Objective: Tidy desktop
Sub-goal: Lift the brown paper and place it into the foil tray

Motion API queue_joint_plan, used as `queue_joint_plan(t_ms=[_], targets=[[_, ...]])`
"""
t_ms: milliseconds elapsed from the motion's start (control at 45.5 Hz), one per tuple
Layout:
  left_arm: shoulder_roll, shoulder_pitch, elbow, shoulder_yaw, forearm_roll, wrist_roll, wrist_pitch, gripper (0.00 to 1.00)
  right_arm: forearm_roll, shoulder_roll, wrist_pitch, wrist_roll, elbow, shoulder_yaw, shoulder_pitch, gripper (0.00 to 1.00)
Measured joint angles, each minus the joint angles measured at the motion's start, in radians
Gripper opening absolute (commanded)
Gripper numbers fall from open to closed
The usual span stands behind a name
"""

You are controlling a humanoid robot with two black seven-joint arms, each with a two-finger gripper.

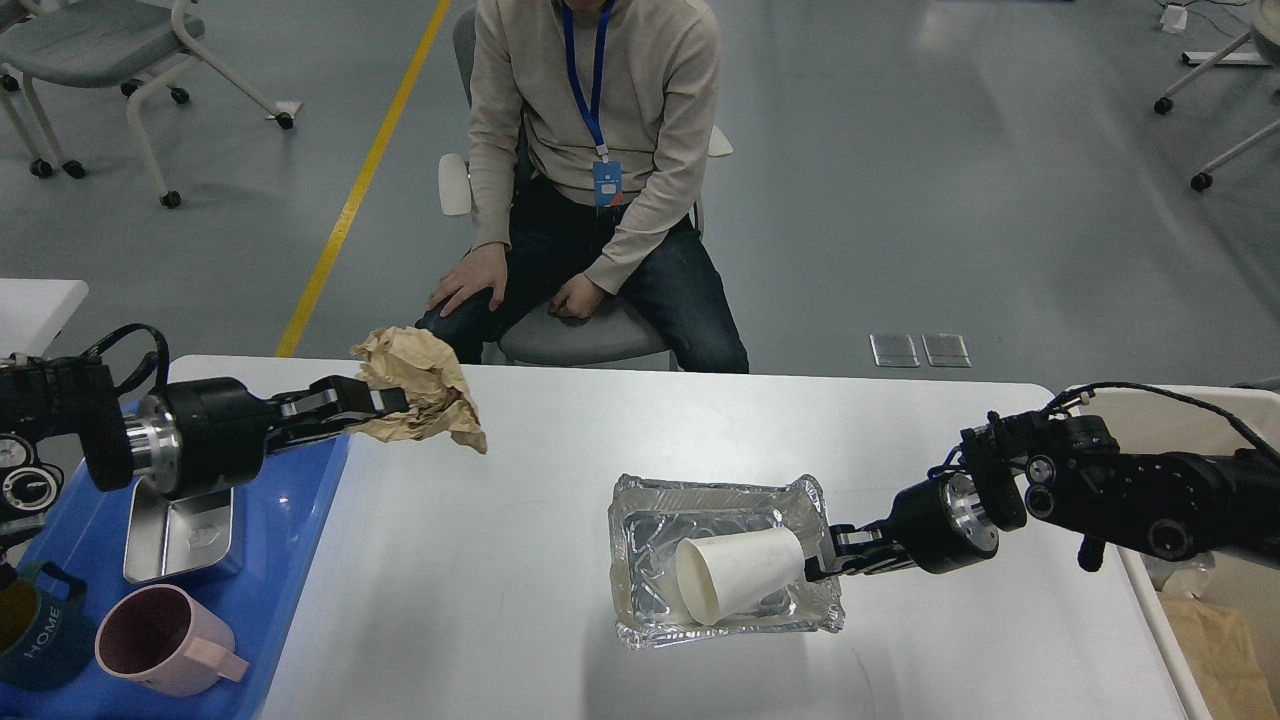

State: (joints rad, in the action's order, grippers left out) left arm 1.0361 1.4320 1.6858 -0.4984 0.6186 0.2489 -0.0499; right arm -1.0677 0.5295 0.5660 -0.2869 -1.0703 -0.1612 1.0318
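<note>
Crumpled brown paper (425, 388) hangs above the white table (520, 560), pinched in the left gripper (385, 403). Right gripper (822, 560) fingers clamp the foil tray (640, 520) rim, a paper cup (740, 588) lying inside the tray.

One foil tray (640, 570), one paper cup (740, 588), one crumpled paper (425, 385), two mugs (165, 640).
</note>
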Motion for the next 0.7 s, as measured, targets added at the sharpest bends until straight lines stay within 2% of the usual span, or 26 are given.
queue_joint_plan(t_ms=[308, 704], targets=[[-0.214, 0.015, 0.0, 0.031, -0.003, 0.004, 0.0, 0.04, 0.0, -0.003, 0.0, 0.0, -0.002, -0.001, 0.007, 0.0], [-0.398, 0.0, -0.041, 0.024, -0.01, 0.004, 0.005, 0.05, -0.002, -0.005, -0.001, 0.0, -0.001, -0.001, 0.005, 0.0]])
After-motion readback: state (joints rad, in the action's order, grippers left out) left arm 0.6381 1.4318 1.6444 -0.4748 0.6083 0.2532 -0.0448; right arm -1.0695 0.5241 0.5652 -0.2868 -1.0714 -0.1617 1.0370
